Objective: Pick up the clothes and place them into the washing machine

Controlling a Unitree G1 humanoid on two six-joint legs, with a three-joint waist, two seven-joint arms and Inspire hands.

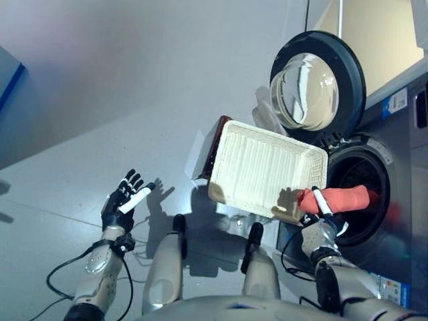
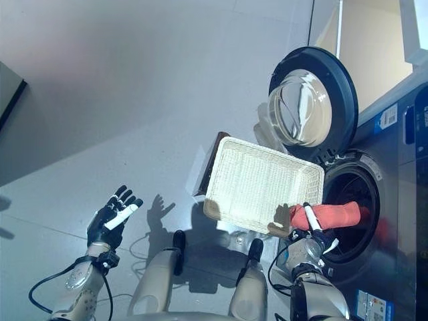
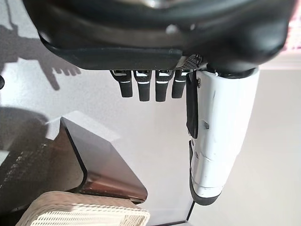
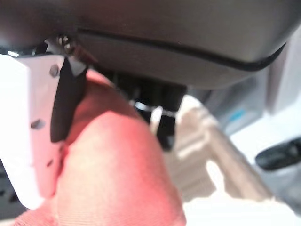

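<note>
A red cloth (image 1: 341,199) stretches from my right hand (image 1: 319,208) into the washing machine's dark drum opening (image 1: 364,175). My right hand is shut on the cloth; in the right wrist view the cloth (image 4: 113,169) sits pinched between the white-covered thumb (image 4: 28,127) and the fingers. The shallow wicker basket (image 1: 264,167) holds no clothes and rests on the low dark brown box (image 1: 215,144) beside the machine. My left hand (image 1: 124,197) is open and empty, raised over the floor at the left. Its straight fingers (image 3: 148,87) show in the left wrist view.
The machine's round door (image 1: 317,83) stands swung open above the drum. The grey machine front (image 1: 411,221) runs down the right side. Bare grey floor (image 1: 100,100) spreads to the left and back. The brown box (image 3: 94,165) and basket corner (image 3: 89,214) show in the left wrist view.
</note>
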